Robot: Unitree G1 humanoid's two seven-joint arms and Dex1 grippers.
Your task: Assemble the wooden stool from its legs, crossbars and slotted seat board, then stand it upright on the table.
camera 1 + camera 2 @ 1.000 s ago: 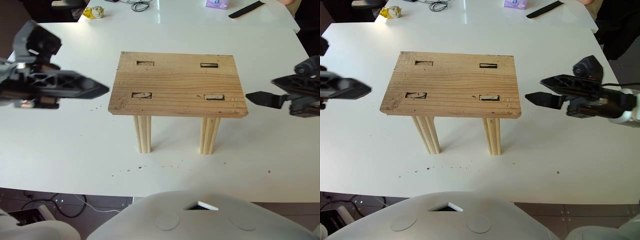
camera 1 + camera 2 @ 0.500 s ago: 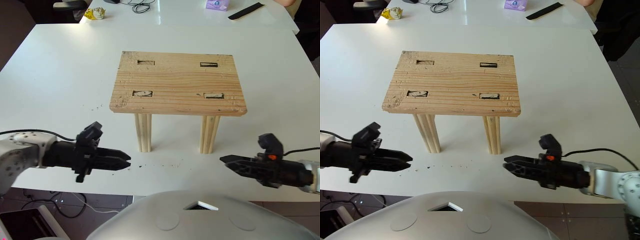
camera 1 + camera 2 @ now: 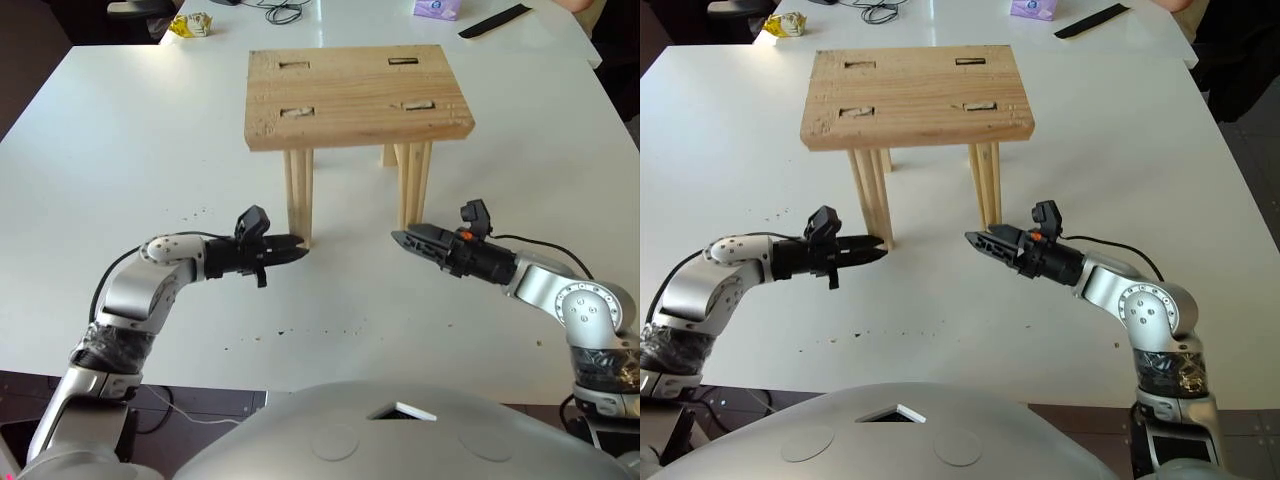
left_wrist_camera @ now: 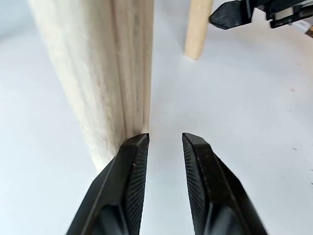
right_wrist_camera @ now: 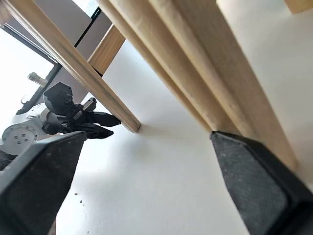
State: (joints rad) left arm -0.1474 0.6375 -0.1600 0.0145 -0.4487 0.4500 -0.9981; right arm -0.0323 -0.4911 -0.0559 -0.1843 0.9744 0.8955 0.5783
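Two grippers hang low over the table (image 3: pixel 120 150), tips turned toward each other, with the stool (image 3: pixel 360 95) upright just beyond them, seat on top. On the left gripper (image 3: pixel 296 245) the jaws stand a narrow gap apart and hold nothing. The left leg (image 3: pixel 298 195) rises right in front of one fingertip (image 4: pixel 138 142), outside the gap. On the right gripper (image 3: pixel 398 238) the jaws are spread wide and empty, with the right leg (image 3: pixel 412 185) close ahead.

Silver-grey arms (image 3: pixel 150 290), black cables (image 3: pixel 530 240), black ribbed fingers (image 4: pixel 131 176), orange wrist mark (image 3: pixel 462 235)
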